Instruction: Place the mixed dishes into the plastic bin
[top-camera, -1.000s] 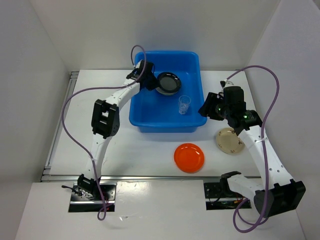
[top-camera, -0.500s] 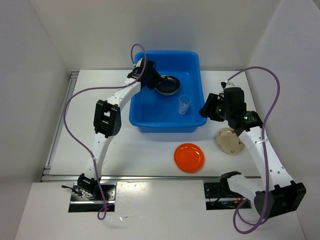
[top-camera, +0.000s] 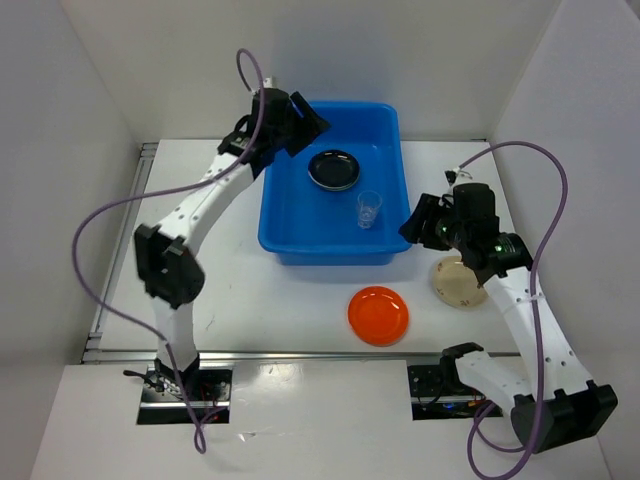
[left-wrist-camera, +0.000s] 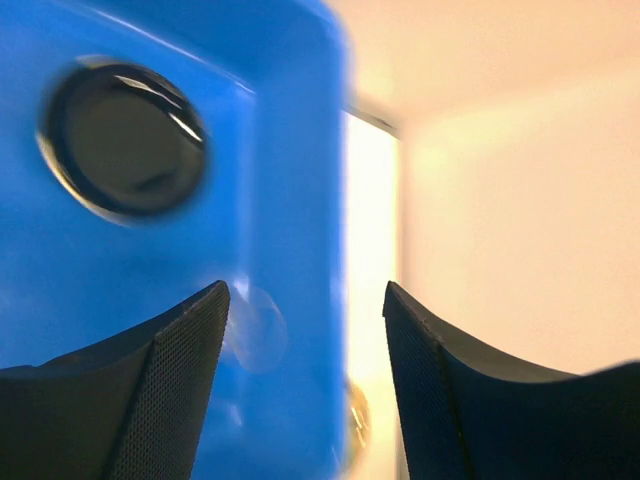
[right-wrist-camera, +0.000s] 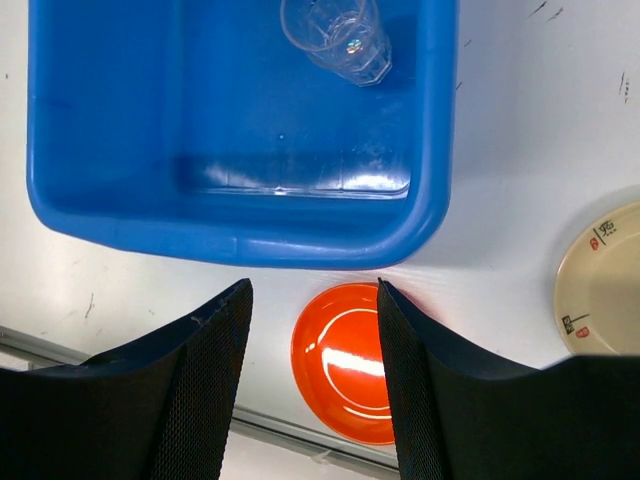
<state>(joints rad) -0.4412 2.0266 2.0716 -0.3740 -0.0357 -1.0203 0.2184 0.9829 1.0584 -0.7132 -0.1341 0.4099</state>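
The plastic bin (top-camera: 330, 256) is a big blue tub at the middle back of the table. A black plate (top-camera: 334, 169) and a clear glass cup (top-camera: 369, 209) lie inside it. My left gripper (top-camera: 306, 113) hangs open and empty above the bin's far left corner; its view shows the black plate (left-wrist-camera: 122, 140) below, blurred. An orange plate (top-camera: 378, 315) lies on the table in front of the bin. A cream plate (top-camera: 460, 282) with brown marks lies to its right. My right gripper (top-camera: 415, 222) is open and empty beside the bin's right wall, behind and to the right of the orange plate (right-wrist-camera: 345, 365).
White walls close in the table on the left, back and right. A metal rail runs along the near edge by the arm bases. The right arm's forearm passes over part of the cream plate (right-wrist-camera: 605, 285).
My left gripper opened and let go of the black plate, which now lies in the bin. That arm then rose and pulled back toward the bin's far left corner. The right arm barely shifted.
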